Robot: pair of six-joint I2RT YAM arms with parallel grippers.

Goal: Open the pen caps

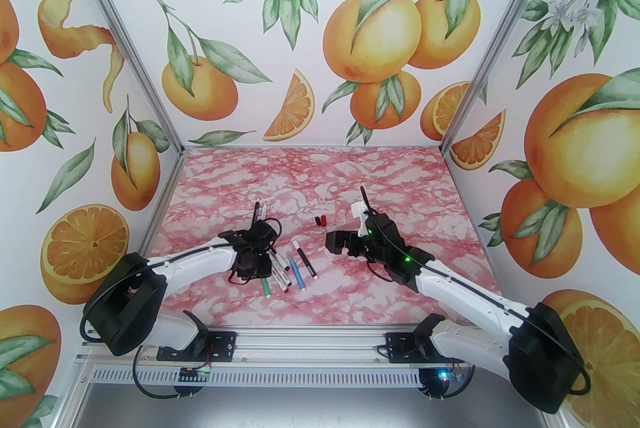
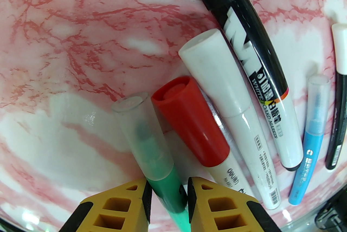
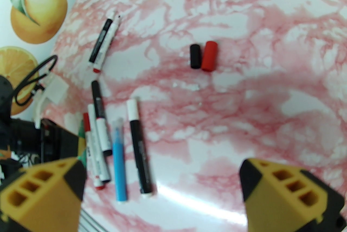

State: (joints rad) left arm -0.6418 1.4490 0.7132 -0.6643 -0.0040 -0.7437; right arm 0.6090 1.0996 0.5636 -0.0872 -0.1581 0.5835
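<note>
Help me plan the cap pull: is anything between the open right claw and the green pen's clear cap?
Yes. The red-capped pen lies close beside the green pen's clear cap, on its right, other pens flat beyond toward the right claw. From above, the left arm covers it.

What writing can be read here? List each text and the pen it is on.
"WHITE BOARD MARKER": on the black-and-white marker.
"deli": on the red-capped pen.
The white pen and the blue pen carry print too small to read.
</note>
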